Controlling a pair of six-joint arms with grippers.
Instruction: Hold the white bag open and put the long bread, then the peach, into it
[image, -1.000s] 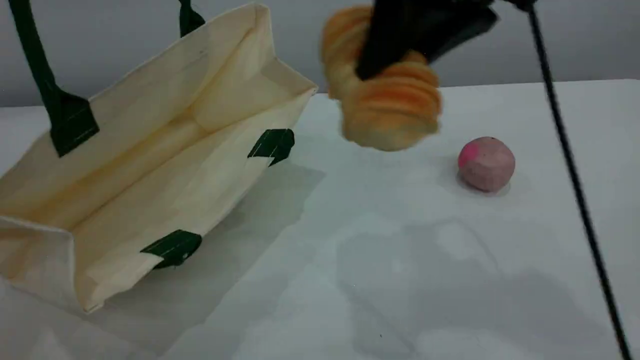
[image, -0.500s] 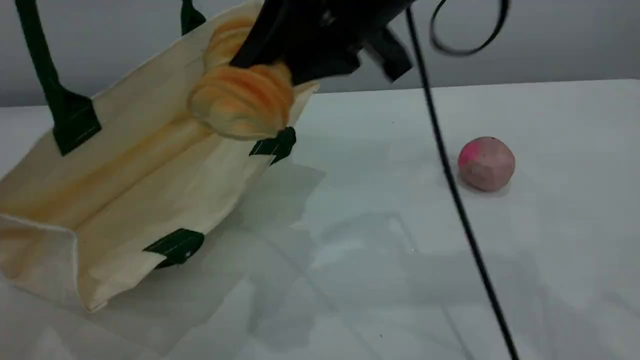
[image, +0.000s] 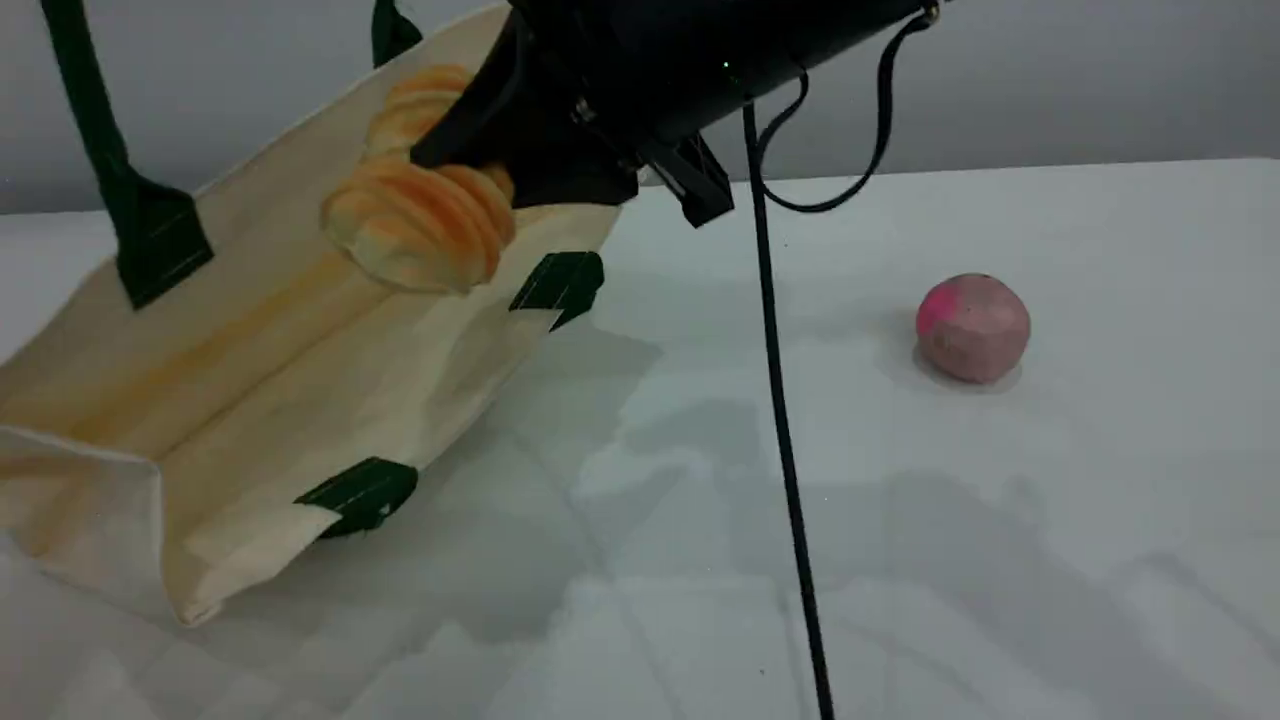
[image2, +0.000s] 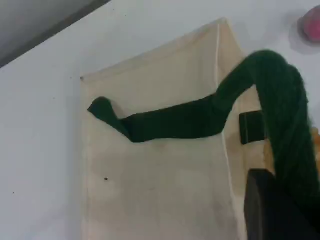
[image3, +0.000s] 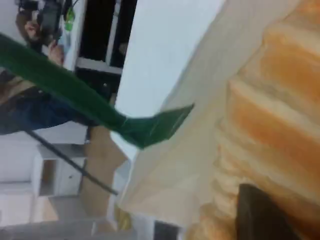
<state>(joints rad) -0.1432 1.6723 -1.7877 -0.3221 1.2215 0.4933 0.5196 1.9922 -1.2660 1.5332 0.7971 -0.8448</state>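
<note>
Obs., bagging run, loaf step.

- Left gripper (image2: 272, 207): jaws clamped on the dark green strap handle (image2: 175, 122). The strap runs taut out of the top of the scene view. This holds the far wall of the white bag (image: 300, 330) up and the mouth agape.
- Right gripper (image: 455, 165): jaws clamped across the long bread (image: 420, 225), which is carried clear of the desk (image: 700, 500). How wide the jaws stand around the loaf cannot be made out.
- Key relation: the loaf hangs over the far-right end of the bag's mouth, inside the line of the rims. Its long axis tilts from far and high to near and low, with the paler end lowest. The bag's opening runs from far right to near left, so the free cavity lies below and to the near left of the jaws. Loaf and opening are roughly in line. My judgement is that lowering or letting go here should land the loaf inside, not across a rim.
- Peach (image: 972, 328): on the desk at right, well apart from the bag and untouched. The right arm is the nearer one, and the left is occupied with the strap.
- A black cable (image: 780, 420) from the right arm drapes between bag and peach.

Count: one bag, one loaf, one peach, one cable.
</note>
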